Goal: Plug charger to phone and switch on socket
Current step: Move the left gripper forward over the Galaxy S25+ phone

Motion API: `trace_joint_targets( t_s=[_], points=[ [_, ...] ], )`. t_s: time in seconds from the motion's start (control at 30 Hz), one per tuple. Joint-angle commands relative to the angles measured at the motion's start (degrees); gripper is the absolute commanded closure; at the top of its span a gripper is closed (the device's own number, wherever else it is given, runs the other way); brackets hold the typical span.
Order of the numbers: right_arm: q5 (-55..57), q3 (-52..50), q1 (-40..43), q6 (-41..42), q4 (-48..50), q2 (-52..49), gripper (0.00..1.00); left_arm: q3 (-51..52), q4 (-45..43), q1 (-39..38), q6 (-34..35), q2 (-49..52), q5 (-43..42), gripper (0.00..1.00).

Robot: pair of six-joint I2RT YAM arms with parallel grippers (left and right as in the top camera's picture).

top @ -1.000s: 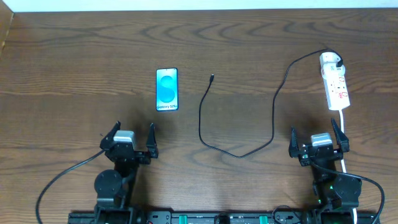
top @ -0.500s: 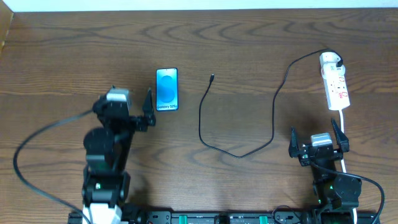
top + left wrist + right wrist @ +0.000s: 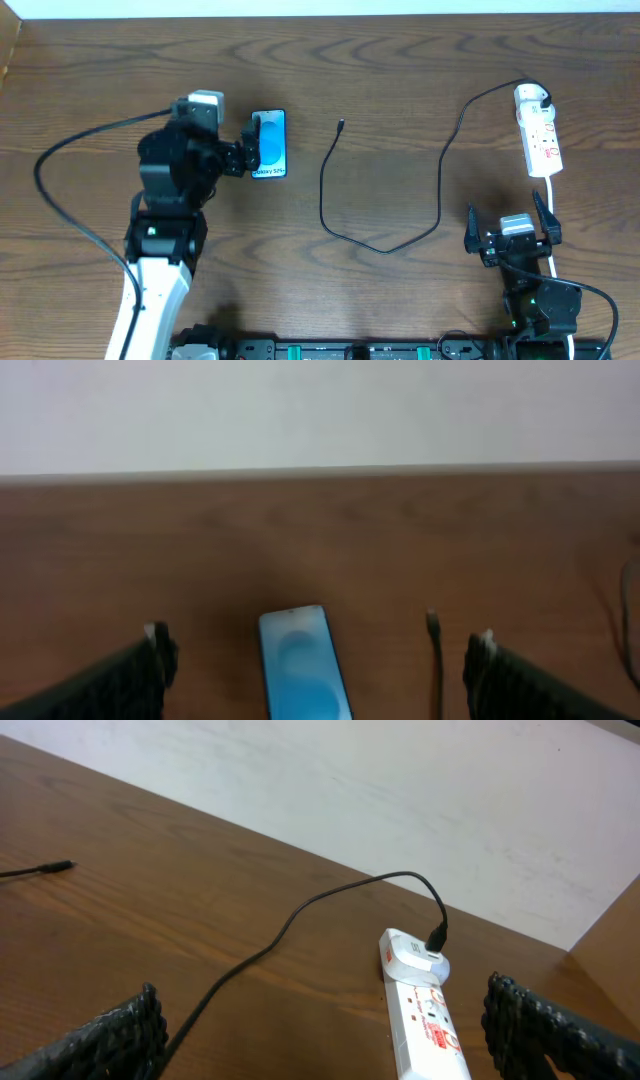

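The left claw (image 3: 247, 150) is seen released; the stiff, slippery phone (image 3: 271, 140) is best gripped across its long edges.

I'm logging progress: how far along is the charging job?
Done: the charger plug sits in the power strip. In hand: the open left gripper is still high above the table, short of the phone. Left: the cable tip lies apart from the phone, and the open right gripper sits short of the strip.

The left pincer (image 3: 247, 150) is covering part of the phone's (image 3: 272, 143) nine o'clock edge overhead. The blurred left wrist view is cutting off the phone's near end at six o'clock. The socket (image 3: 427, 1025) is running off the right wrist view's six o'clock edge.
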State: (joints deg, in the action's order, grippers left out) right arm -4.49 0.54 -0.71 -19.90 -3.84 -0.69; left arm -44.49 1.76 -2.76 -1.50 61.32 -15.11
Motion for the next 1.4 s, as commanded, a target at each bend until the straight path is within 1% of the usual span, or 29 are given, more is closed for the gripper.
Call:
trace_joint_targets(
  t_s=[0.0, 0.1, 0.33, 0.43, 0.53, 0.73, 0.87, 0.9, 1.13, 1.2, 1.37],
  points=[
    [-0.2, -0.2, -0.1, 0.6, 0.0, 0.3, 0.01, -6.0, 5.3, 0.2, 2.2, 2.3, -2.7, 0.07],
    [-0.2, -0.2, -0.1, 0.6, 0.0, 0.3, 0.01, -10.4, 11.8, 0.2, 3.3, 4.1, -3.8, 0.07],
    [-0.2, -0.2, -0.1, 0.6, 0.0, 0.3, 0.01, -15.0, 15.7, 0.2, 3.3, 5.1, -3.7, 0.07],
    [-0.2, -0.2, -0.1, 0.6, 0.0, 0.3, 0.01, -18.2, 17.6, 0.2, 3.3, 7.4, -3.7, 0.07],
    [-0.2, -0.2, -0.1, 0.6, 0.0, 0.3, 0.01, -23.4, 21.6, 0.2, 3.3, 11.5, -3.7, 0.07],
    [-0.2, -0.2, -0.1, 0.6, 0.0, 0.3, 0.01, -38.4, 36.1, 0.2, 3.1, 22.2, -3.8, 0.07],
    [-0.2, -0.2, -0.1, 0.6, 0.0, 0.3, 0.01, -48.4, 45.5, 0.2, -0.2, 28.7, -3.7, 0.07],
    [-0.2, -0.2, -0.1, 0.6, 0.0, 0.3, 0.01, -49.8, 46.6, 0.2, -0.4, 29.6, -3.5, 0.07],
    [-0.2, -0.2, -0.1, 0.6, 0.0, 0.3, 0.01, -64.7, 60.0, -0.2, -2.0, 39.4, 1.3, 0.07],
    [-0.2, -0.2, -0.1, 0.6, 0.0, 0.3, 0.01, -66.5, 62.2, -0.3, -1.9, 41.0, 1.4, 0.07],
    [-0.2, -0.2, -0.1, 0.6, 0.0, 0.3, 0.01, -66.4, 63.5, -0.2, -1.9, 41.4, 1.9, 0.07]
  ],
)
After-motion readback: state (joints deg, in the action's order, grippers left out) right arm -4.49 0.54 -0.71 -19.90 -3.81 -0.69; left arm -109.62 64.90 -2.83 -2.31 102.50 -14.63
